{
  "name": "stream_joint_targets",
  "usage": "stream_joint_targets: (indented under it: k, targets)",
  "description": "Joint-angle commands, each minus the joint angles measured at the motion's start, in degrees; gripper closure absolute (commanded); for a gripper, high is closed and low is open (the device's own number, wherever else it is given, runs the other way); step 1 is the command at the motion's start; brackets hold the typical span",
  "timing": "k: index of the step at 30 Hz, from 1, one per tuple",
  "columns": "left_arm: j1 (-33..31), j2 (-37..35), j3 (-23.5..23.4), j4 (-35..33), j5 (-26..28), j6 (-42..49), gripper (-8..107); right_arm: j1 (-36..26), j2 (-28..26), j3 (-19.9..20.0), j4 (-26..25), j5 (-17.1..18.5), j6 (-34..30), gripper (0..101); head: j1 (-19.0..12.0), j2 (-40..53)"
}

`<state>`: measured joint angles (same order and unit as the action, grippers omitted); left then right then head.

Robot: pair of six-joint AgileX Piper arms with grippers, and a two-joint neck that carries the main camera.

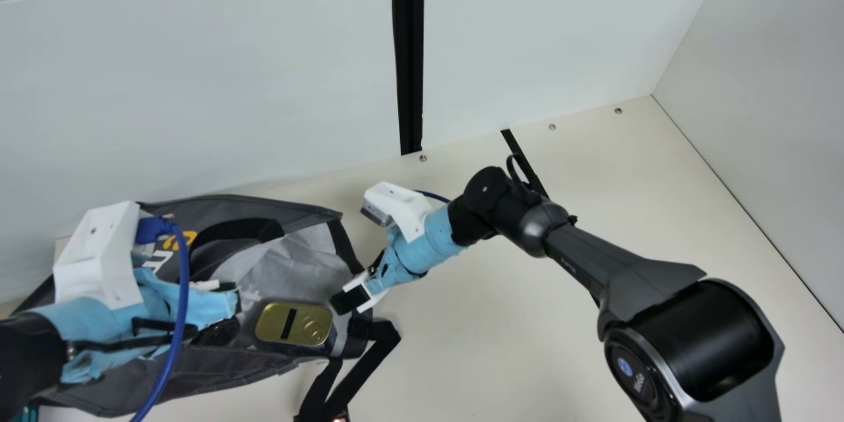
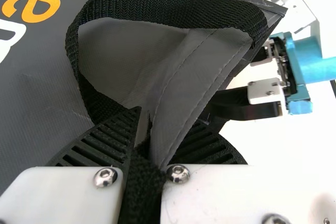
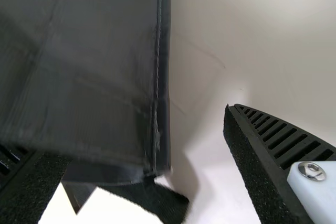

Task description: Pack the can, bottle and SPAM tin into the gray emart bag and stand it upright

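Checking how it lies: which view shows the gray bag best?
The main view: it takes in most of the gray bag, though the left arm covers part. The left wrist view shows a handle and cloth pinched between fingers; the right wrist view, a corner seen between open fingers.

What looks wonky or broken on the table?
The gray fabric emart bag looks wonky: its sides slump and crease rather than standing up straight. A flat black strap also sticks out past its corner. I can't see anything spilled or broken.
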<state>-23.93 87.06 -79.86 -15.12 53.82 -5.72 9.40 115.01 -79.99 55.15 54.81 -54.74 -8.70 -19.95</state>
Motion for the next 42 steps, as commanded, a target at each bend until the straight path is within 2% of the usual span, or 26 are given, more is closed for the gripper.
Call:
stream_joint_targets:
  k: [1,9,23,32,41,42]
  targets:
    - [0.0,0.0,0.0,0.0,0.0,0.0,107,0.5,0.6,-0.5,0.0,-0.2,0.3,6,-1.3,0.0]
    - [0.0,0.0,0.0,0.0,0.0,0.0,107,2.3,2.7,-2.3,0.3,-0.4,1.9,6,-1.3,0.0]
    - [0.0,0.0,0.0,0.0,0.0,0.0,107,1.5,2.6,-1.7,2.3,0.7,3.2,100,-1.3,0.0]
    - [0.0,0.0,0.0,0.0,0.0,0.0,107,-0.8,0.8,0.3,5.4,2.3,3.8,101,-1.3,0.0]
    - [0.0,0.0,0.0,0.0,0.0,0.0,107,-3.7,-2.0,2.7,12.2,7.0,5.4,101,-1.3,0.0]
    - [0.0,-1.4,1.3,0.0,0.0,0.0,107,-4.0,-2.5,2.9,13.1,7.7,5.7,101,-1.3,0.0]
